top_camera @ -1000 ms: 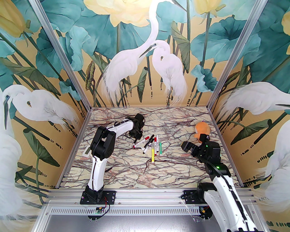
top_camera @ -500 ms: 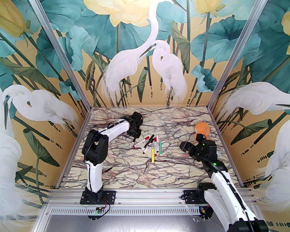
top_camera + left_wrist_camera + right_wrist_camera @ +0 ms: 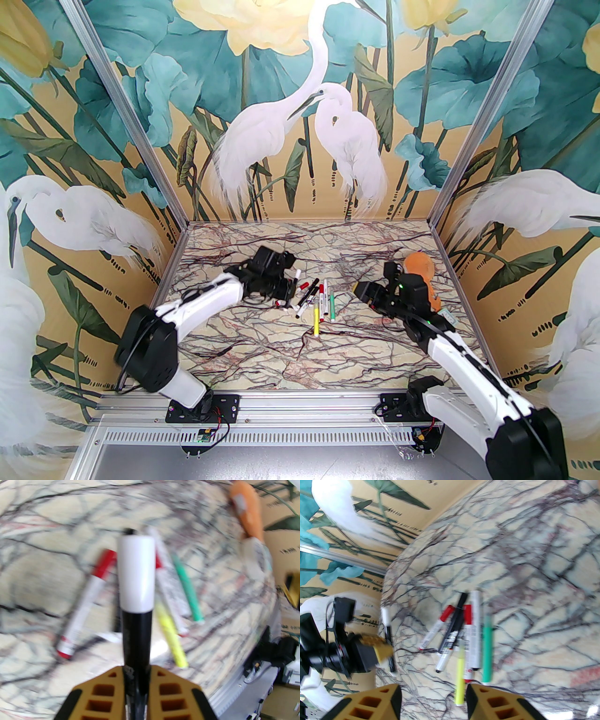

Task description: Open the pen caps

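1. One pen (image 3: 136, 632), black barrel, white cap (image 3: 136, 573) on, clamped in left hand (image 3: 137, 674) above worktop (image 3: 375, 365)
2. Several pens (image 3: 320, 300) clustered mid-worktop, caps (image 3: 447, 613) on
3. Right hand (image 3: 432, 688), fingers apart, empty, near the cluster

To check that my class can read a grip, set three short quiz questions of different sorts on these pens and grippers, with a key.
1. True or false: the left gripper is clamped on a pen.
2. What colour is that pen's cap? A red, B white, C green.
3. Fill in: the right gripper has its jaws ____ with nothing between them.

Key: 1 true; 2 B; 3 open.
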`<state>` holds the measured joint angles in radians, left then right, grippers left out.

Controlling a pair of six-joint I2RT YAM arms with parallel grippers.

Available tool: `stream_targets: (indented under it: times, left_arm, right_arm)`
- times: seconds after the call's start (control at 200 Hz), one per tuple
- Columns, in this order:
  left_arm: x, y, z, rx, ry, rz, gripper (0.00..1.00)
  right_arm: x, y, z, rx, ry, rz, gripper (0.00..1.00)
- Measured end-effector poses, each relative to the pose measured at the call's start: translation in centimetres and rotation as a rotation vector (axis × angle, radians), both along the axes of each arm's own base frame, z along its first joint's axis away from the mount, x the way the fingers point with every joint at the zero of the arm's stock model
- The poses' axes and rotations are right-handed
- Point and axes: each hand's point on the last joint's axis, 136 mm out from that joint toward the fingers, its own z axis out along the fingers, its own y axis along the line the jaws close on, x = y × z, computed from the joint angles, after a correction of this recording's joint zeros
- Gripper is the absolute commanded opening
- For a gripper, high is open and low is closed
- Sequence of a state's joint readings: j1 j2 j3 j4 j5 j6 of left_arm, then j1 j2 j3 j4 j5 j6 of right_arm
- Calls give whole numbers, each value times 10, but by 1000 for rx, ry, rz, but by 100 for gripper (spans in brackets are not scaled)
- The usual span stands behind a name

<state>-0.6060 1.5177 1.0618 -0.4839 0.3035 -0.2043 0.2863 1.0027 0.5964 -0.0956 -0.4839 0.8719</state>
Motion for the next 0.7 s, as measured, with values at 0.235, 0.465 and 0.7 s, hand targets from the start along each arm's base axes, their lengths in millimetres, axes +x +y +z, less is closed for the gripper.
stream_targets:
  times: [0.235, 0.465, 0.7]
  left_arm:
    - [-41, -33, -2, -142, 0, -37, 17]
    - [-57, -63, 10, -264, 3, -67, 17]
    - [-63, -82, 28, -350, -15, -94, 17]
  right_arm:
    - [11, 28, 15, -38, -17, 87, 47]
    - [14, 41, 18, -104, -19, 152, 50]
    - [5, 51, 8, -150, 11, 214, 51]
